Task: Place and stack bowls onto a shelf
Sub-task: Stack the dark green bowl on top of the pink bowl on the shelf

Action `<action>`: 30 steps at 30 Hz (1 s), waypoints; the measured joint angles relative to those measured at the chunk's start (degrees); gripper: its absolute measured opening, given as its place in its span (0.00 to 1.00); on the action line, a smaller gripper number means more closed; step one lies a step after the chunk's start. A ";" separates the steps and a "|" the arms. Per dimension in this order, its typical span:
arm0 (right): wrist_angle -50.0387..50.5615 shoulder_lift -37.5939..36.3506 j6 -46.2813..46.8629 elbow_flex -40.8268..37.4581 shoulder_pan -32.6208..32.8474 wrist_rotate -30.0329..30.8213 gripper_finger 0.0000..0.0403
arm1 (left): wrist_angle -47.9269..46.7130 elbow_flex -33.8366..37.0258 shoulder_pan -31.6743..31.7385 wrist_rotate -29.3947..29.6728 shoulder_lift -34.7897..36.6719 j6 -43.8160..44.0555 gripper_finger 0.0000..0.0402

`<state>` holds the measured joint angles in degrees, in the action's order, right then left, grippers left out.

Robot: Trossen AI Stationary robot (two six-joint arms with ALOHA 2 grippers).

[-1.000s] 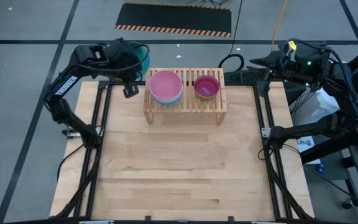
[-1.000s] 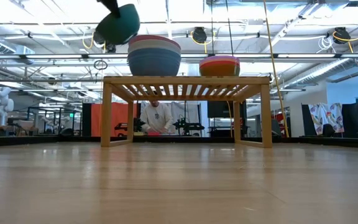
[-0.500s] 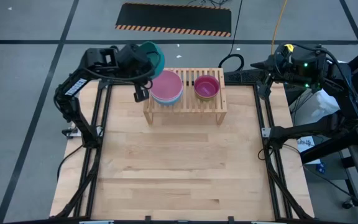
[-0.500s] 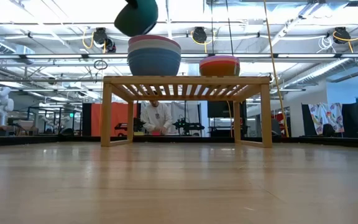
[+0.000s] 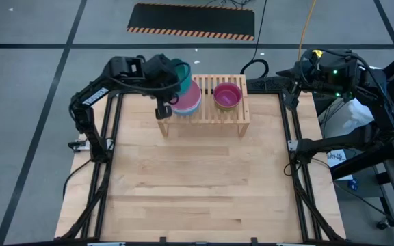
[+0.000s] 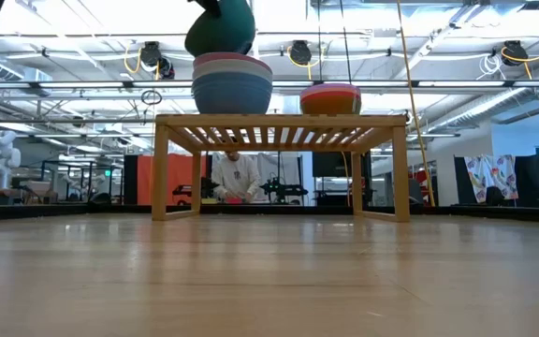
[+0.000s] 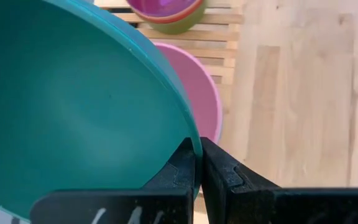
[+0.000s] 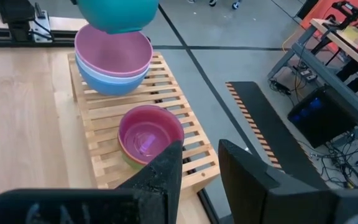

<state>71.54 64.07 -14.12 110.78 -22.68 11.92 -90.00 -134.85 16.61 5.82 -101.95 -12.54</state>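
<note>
The left gripper [image 7: 197, 163] was pinched shut on the rim of the teal bowl [image 5: 180, 74], holding it tilted in the air. The bowl hung just above the pink bowl [image 5: 189, 96], the top one of a stack whose lowest bowl was blue [image 6: 232, 94], at the left end of the shelf [image 5: 204, 115]. In the low view a thin gap, or perhaps none, showed between teal and pink; I could not tell whether they touched. A second stack [image 5: 228, 96], purple on top, sat on the shelf's right half, apart from the first. The right gripper [image 8: 199, 160] waited beyond the table's [image 5: 197, 184] far right corner, fingers partly open and holding nothing.
</note>
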 joint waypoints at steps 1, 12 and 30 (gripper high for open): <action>0.19 0.00 0.31 0.01 0.00 0.00 0.25 | 0.00 0.00 -0.05 -0.43 0.00 0.04 0.02; 0.82 0.00 1.91 0.00 0.00 0.00 0.25 | -0.02 0.00 -0.96 -3.22 -0.45 0.71 0.02; 1.24 -0.07 1.60 0.00 0.01 -0.02 0.25 | -0.02 0.13 -0.08 -5.87 -6.55 -0.82 0.02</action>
<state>72.78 64.01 -12.52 110.78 -22.67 11.90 -90.02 -134.72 16.53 -0.05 -108.50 -13.36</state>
